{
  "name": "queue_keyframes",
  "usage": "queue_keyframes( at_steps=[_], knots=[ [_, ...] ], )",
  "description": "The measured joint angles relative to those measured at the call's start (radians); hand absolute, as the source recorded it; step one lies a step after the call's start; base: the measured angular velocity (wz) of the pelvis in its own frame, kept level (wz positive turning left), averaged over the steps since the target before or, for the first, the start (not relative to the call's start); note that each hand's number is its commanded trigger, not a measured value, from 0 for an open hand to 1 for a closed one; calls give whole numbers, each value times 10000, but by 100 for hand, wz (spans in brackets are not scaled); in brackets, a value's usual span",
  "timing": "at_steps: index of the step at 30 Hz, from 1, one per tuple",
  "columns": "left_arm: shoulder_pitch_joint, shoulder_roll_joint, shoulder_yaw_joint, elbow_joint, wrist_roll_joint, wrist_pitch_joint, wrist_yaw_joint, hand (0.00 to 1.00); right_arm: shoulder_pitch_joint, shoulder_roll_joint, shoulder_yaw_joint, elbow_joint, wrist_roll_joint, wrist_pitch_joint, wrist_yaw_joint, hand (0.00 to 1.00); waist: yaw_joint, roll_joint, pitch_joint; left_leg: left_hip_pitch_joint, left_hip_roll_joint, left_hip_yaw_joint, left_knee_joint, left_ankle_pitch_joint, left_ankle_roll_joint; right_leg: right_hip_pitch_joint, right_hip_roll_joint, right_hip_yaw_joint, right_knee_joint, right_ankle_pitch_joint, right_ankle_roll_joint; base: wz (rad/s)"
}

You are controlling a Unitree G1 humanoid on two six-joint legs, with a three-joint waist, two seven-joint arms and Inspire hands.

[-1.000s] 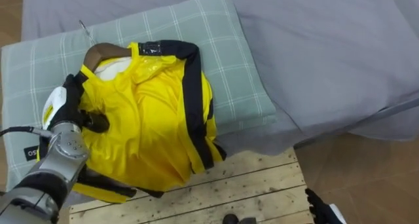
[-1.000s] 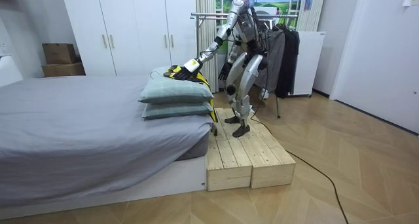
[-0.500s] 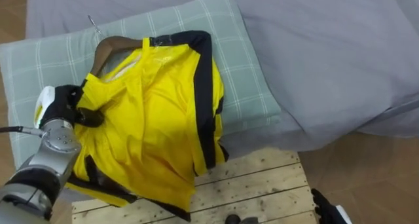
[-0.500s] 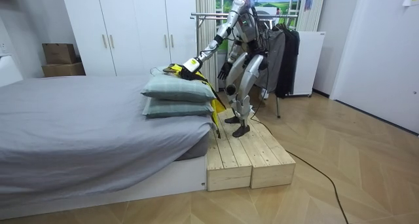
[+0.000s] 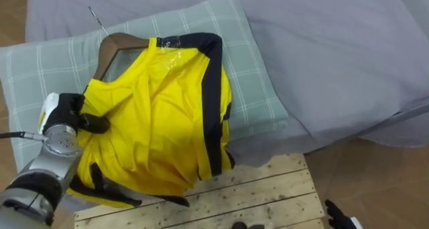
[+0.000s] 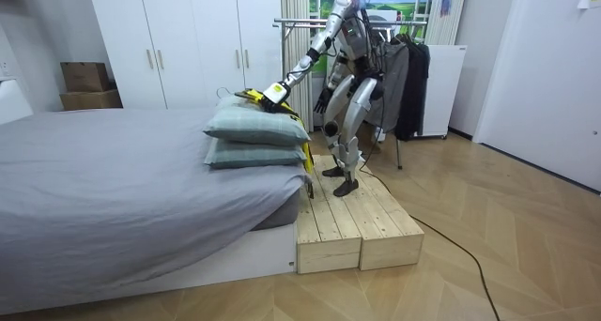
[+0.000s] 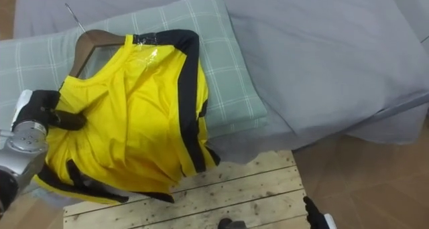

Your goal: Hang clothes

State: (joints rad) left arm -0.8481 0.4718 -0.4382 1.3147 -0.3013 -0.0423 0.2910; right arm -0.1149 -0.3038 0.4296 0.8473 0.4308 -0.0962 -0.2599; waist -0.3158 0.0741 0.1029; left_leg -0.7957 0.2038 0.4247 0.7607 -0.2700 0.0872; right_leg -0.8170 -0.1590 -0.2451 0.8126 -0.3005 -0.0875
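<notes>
Jersey (image 5: 157,122) gripped in left hand (image 5: 66,114), clothes rack (image 6: 296,22) behind in room view

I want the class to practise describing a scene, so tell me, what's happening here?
The robot stands on a wooden platform beside the bed. Its left hand grips a yellow shirt that is on a wooden hanger, spread over a green checked pillow with its hem hanging off the edge. The right hand hangs low at its side. A clothes rack stands behind the robot; the shirt is not yet hung.
</notes>
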Motion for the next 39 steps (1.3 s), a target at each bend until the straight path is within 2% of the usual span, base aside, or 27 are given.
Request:
queue_keyframes(
  at_steps=[9,14,19,24,27,28,29,32,33,35,39],
  knots=[
    [28,12,-125,-5,99,-7,-193,100,218,-47,10,47,-77,-21,124,0,-7,50,6,248,-80,-1,-150,-2,4,286,-40,-49,-148,1,62,0],
    [77,0,-167,-73,246,-19,57,100,321,-47,55,104,-121,-134,227,0,-22,65,11,581,-76,31,-326,0,-2,620,17,-38,-362,10,118,-2],
    [264,-354,-38,-358,1792,-100,674,100,552,-34,69,345,-441,-381,222,0,131,70,7,1139,-115,68,-593,0,-10,1200,93,-18,-691,53,179,0],
    [994,-689,52,-1319,3194,-328,1427,100,337,-7,91,949,-395,-539,299,0,251,68,5,1635,-317,48,-882,11,-25,1684,-20,-40,-835,6,270,6],
    [1476,-1030,282,-1972,4520,-385,1885,100,-30,31,-12,1639,-432,-583,479,0,304,-9,-25,2029,-603,-12,-1198,65,-58,2032,-204,-77,-899,-64,394,16],
    [1842,-1266,459,-2391,5004,-458,2127,100,-50,51,-100,1816,-443,-607,543,0,343,-55,-33,2280,-720,-15,-1337,69,-56,2263,-286,-83,-936,-109,472,16],
    [2158,-1518,580,-2793,5436,-509,2279,100,-41,107,-181,1993,-444,-703,569,0,424,-96,-55,2484,-798,-50,-1433,72,-55,2499,-330,-115,-1001,-149,535,15],
    [2396,-1817,634,-3307,6391,-519,2416,100,-41,317,-218,2089,-499,-781,647,0,532,-210,-119,2575,-820,-271,-1437,70,-54,2809,-335,-363,-1180,-161,564,19],
    [2617,-1875,636,-3592,6967,-520,2523,100,-82,476,-213,2174,-621,-788,705,0,603,-339,-196,2683,-818,-298,-1446,71,-54,2956,-323,-423,-1258,-155,571,14],
    [3137,-2080,604,-4079,7535,-521,2528,100,-106,695,-213,2459,-861,-811,812,0,639,-442,-311,3060,-817,-456,-1607,73,-57,3546,-211,-618,-1656,-97,628,14],
    [3819,-2419,606,-4433,8195,-520,2498,100,19,698,-225,2503,-960,-815,924,0,822,-417,-442,3858,-860,-521,-2093,101,-105,4506,-17,-656,-2362,46,767,2]
  ],
)
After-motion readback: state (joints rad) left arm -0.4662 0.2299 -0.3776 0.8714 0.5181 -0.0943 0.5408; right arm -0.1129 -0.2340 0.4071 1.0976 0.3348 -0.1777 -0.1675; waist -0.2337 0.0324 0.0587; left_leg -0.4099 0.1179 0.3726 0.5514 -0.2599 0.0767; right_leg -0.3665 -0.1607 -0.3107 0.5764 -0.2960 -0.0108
